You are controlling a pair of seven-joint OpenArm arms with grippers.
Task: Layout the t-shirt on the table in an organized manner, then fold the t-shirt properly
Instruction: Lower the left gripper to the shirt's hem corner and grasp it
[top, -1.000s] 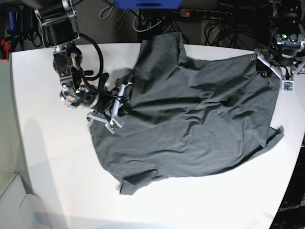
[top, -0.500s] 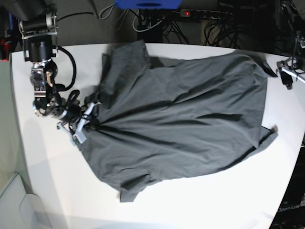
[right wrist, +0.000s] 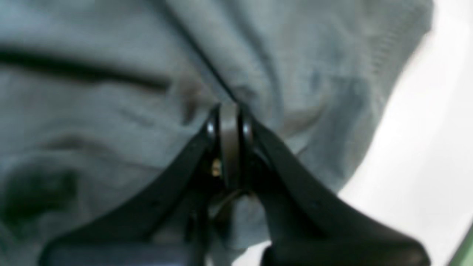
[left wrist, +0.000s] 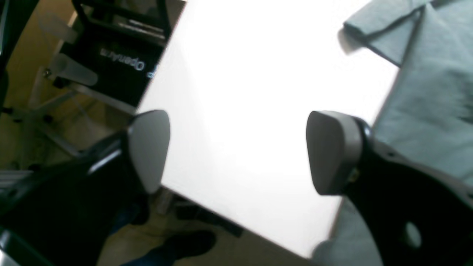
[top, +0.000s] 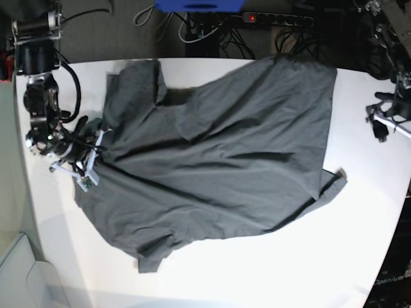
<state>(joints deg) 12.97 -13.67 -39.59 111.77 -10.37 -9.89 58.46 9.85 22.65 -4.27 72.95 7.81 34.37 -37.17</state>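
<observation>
Presently the right gripper (top: 90, 163) was clamped on the t-shirt (top: 218, 160) at its edge; the shirt lay rumpled, its long axis running across the table (top: 257, 269) toward the left gripper (left wrist: 236, 147), which hung spread and empty just beside the opposite edge.

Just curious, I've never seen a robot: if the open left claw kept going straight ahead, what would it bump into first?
Probably the bare white table: the left gripper points at it, jaws wide apart, t-shirt off to one side.
</observation>
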